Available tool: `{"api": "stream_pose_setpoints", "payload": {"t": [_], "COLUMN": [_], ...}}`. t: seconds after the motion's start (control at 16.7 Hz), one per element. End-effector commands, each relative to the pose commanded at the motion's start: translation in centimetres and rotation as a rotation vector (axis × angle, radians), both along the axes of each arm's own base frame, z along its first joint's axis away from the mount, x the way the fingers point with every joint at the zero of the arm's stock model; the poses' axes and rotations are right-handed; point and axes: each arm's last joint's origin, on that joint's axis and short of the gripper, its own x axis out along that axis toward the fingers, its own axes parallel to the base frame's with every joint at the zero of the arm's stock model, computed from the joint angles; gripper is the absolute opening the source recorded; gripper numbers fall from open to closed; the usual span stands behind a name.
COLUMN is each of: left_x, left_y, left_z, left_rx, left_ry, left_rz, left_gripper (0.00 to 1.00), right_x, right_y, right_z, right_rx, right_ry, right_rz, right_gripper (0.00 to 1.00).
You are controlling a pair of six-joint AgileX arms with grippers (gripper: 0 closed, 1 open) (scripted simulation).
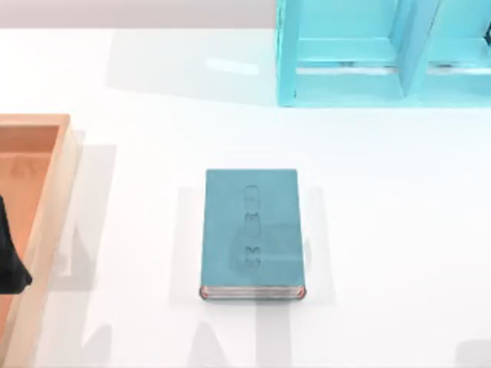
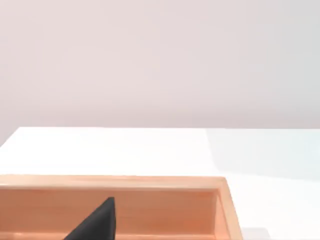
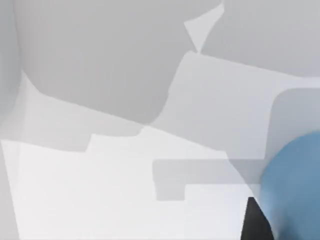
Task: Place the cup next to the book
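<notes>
The book point(image 1: 252, 232) lies flat toward the counter's point(image 1: 383, 230) near edge, about midway across, spine side away, page edges facing the near edge. At the left edge, the left gripper point(image 1: 11, 257) hangs over a wooden tray point(image 1: 57, 153); its jaws cannot be told. The cup point(image 3: 295, 190) sits close against the right gripper's dark finger point(image 3: 256, 220); whether those jaws clamp it cannot be told. A cyan shelf unit point(image 1: 345, 54) stands at the far edge.

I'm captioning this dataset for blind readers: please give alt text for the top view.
A teal book lies flat mid-table, page edges toward the near edge. A wooden tray sits at the left edge with the dark left arm over it, and a cyan shelf unit stands at the far right.
</notes>
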Motion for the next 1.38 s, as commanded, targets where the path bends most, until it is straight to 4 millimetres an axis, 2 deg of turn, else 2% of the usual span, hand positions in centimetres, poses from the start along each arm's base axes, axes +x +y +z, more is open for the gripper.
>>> {"api": "stream_pose_setpoints", "payload": {"t": [0.6,0.78,1.08,1.38], "left_x": [0.0,0.0,0.0,0.0], "left_y": [0.0,0.0,0.0,0.0], "left_z": [0.0,0.0,0.0,0.0], "left_rx": [0.000,0.000,0.000,0.000], "left_ry": [0.000,0.000,0.000,0.000], "left_rz": [0.000,0.000,0.000,0.000], "left_gripper": [1.00,1.00,1.00,1.00], "right_x": [0.0,0.2,0.0,0.0], "right_y": [0.0,-0.1,0.0,0.0], "right_z": [0.1,1.4,4.8,4.9], "right_rx": [-0.001,0.001,0.001,0.001], "right_ry": [-0.005,0.001,0.001,0.001], "right_rz": [-0.002,0.002,-0.001,-0.002], "right_gripper": [0.00,0.00,0.00,0.00]}}
